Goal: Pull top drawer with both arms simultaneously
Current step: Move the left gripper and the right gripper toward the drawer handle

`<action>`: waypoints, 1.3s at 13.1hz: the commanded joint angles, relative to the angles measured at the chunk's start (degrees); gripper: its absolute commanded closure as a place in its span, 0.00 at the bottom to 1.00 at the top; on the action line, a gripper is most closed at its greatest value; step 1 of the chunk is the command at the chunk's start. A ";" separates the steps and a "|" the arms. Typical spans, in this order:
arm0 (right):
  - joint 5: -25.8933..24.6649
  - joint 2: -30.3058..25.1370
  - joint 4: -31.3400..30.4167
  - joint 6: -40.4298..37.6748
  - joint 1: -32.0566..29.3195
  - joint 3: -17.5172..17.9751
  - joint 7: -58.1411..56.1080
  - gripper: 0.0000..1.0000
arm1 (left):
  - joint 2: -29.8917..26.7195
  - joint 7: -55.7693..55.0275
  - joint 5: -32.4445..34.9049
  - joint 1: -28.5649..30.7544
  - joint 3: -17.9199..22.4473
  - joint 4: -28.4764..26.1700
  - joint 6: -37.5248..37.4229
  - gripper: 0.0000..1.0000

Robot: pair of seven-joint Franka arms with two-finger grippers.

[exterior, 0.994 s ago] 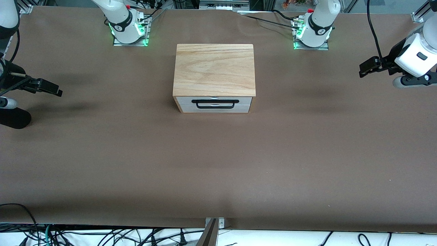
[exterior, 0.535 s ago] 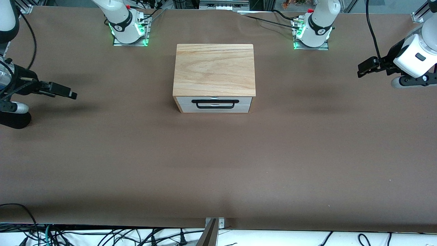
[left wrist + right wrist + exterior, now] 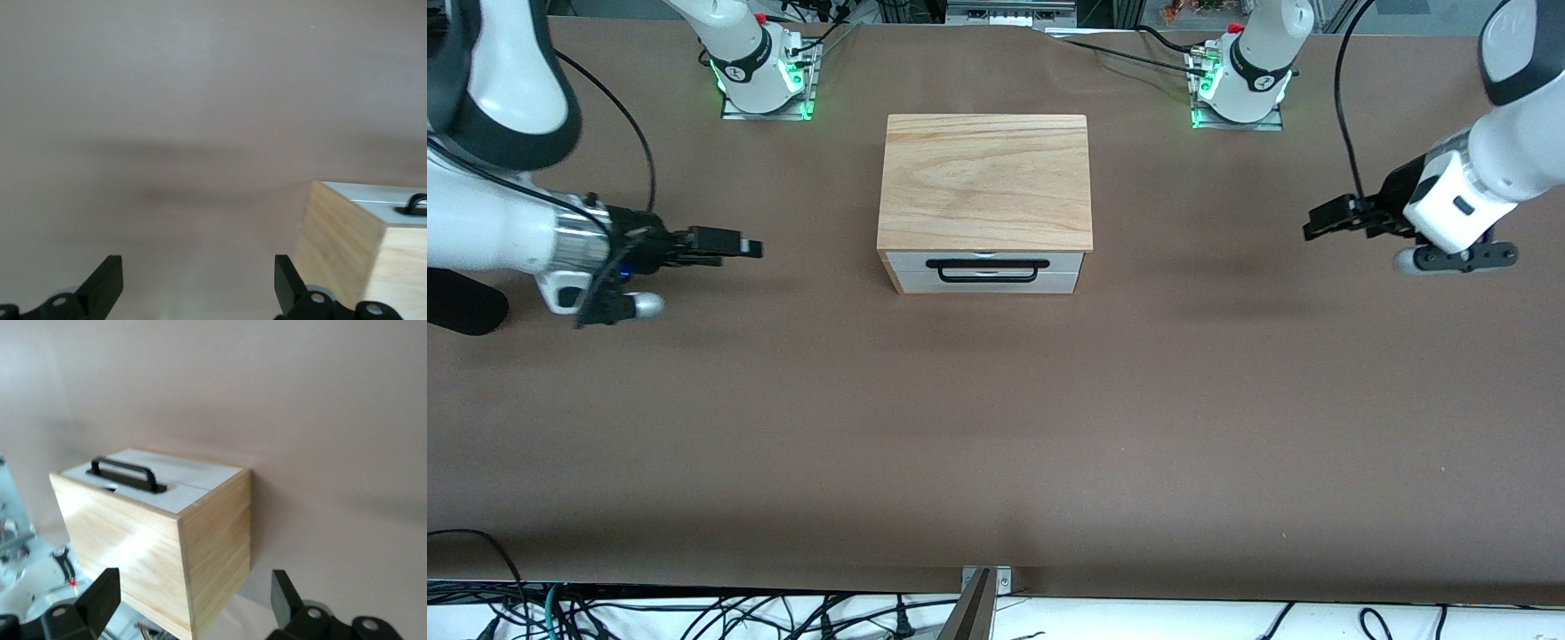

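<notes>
Top drawer (image 3: 987, 263): shut, handle (image 3: 987, 270) untouched. Left tool (image 3: 1320, 222) and right tool (image 3: 743, 246): fingers apart, empty, over worktop (image 3: 996, 427) either end.

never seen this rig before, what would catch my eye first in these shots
A wooden box stands on the brown table between the two arm bases, its top drawer shut, with a long black handle facing the front camera. Either side of it hang the open grippers: the left gripper toward the left arm's end of the table, the right gripper toward the right arm's end, both pointing mostly down at the table and touching nothing.
</notes>
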 commanded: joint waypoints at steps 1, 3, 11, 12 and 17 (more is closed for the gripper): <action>7.78 4.61 -1.15 -0.04 0.53 0.59 -9.41 0.00 | 2.58 1.74 -6.73 0.23 0.02 -2.02 3.60 0.00; 19.72 8.30 -4.57 3.73 0.79 0.67 -18.02 0.00 | 5.22 5.49 -12.01 0.23 -0.41 -3.43 7.37 0.00; 54.90 21.49 -9.41 9.72 10.98 0.76 -50.10 0.02 | 22.00 34.32 -47.75 -5.92 -0.85 -4.05 15.04 0.00; 56.24 22.28 -9.94 9.11 11.42 0.76 -53.53 0.11 | 23.58 37.56 -52.85 -6.80 -0.86 -4.05 15.04 0.00; 58.89 23.00 -13.28 7.45 12.57 0.85 -59.81 0.36 | 31.50 57.16 -80.63 -12.77 -1.64 -4.14 14.34 0.00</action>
